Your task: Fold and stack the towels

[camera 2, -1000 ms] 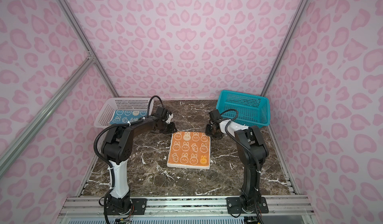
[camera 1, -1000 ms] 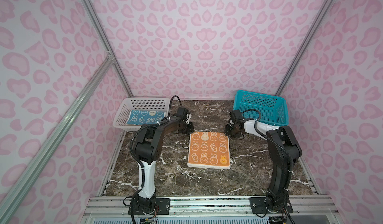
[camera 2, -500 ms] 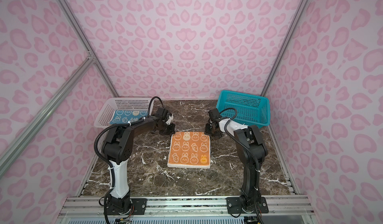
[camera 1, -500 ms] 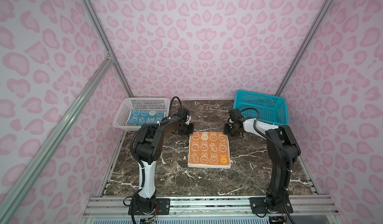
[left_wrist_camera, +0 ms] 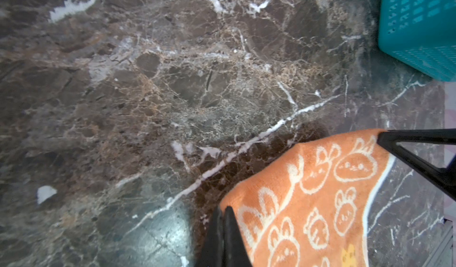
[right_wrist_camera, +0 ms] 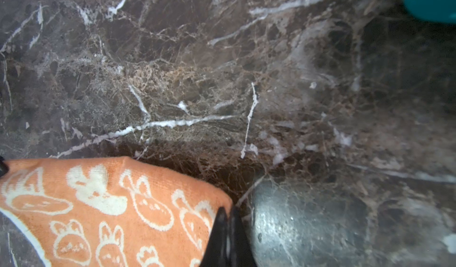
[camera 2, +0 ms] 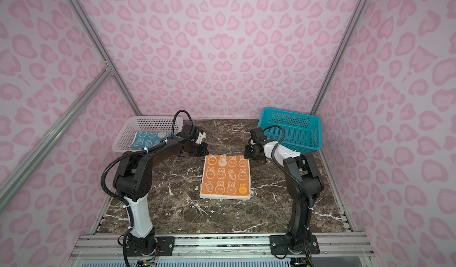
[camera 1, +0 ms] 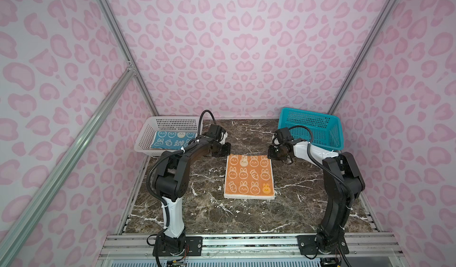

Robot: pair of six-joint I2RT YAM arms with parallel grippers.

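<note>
The orange towel (camera 2: 225, 178) lies on the bench (camera 2: 172, 204) with its far edge lifted, stretching from the two claws toward the arm bases. The left claw (camera 2: 204, 151) meets one far corner of it, the right claw (camera 2: 247, 153) the other. Behind the left claw a white basket (camera 2: 123, 143) holds a blue towel (camera 2: 145, 140); behind the right claw stands a teal basket (camera 2: 293, 132)

1. blue towel (camera 1: 163, 140) in white basket (camera 1: 145, 136): part hidden behind left arm (camera 1: 187, 152), both top views.
2. orange towel (left_wrist_camera: 308, 204): cut off by frame edge, both wrist views.
3. teal basket (right_wrist_camera: 431, 1): blurred corner only, right wrist view.
</note>
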